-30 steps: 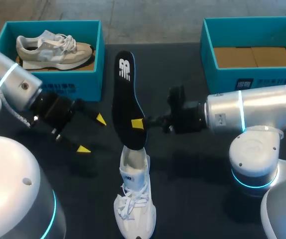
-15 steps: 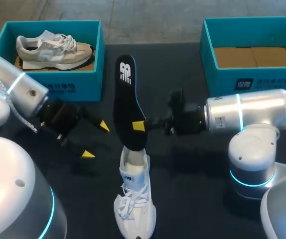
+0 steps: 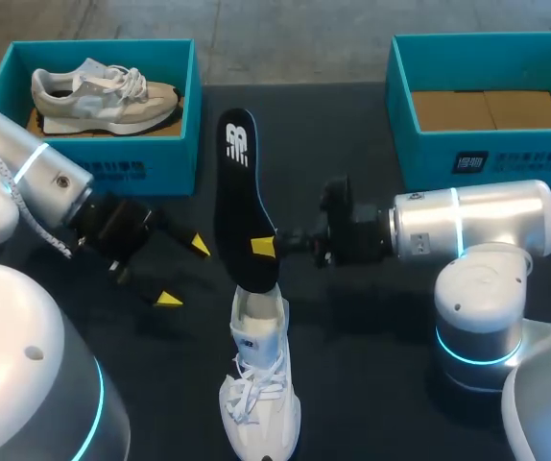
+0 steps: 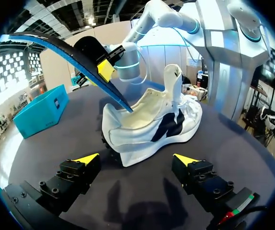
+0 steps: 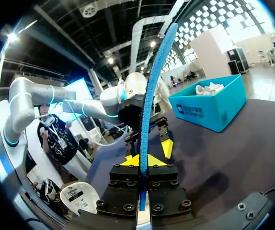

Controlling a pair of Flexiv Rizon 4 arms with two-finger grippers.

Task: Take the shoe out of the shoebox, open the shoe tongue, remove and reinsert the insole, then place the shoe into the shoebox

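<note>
So the right gripper (image 3: 266,245) is clamped on the black insole (image 3: 239,192), both yellow tips pressing it from either side about a third of the way up from its lower end. In the right wrist view the insole runs edge-on straight out from between the fingers, blue underside showing. Its far end sticks up and away from the gripper. Its lower end dips into the opening of the white shoe (image 3: 259,384), which sits on the dark table (image 3: 371,384) just below and beside the right gripper.

The left gripper (image 3: 181,272) is spread wide with nothing in it. From its own wrist camera the white shoe is right ahead of the fingers, heel end nearest and the tongue pulled up (laces look loose and a bit of a mess). Neither finger touches the shoe, there's bare table between them and it. The insole slants down into the shoe from above, ahead of the left gripper, with the right gripper's yellow tips pinching it partway along.

Other stuff around: a teal shoebox (image 3: 127,168) behind the left gripper, with a beige shoe (image 3: 103,91) lying in it. A second teal box (image 3: 487,149) sits back beyond the right arm, with only brown cardboard showing inside. Both boxes are well apart from the white shoe. Nothing stands between the left gripper and the shoe. The two grippers face each other across the insole, near but not touching.
</note>
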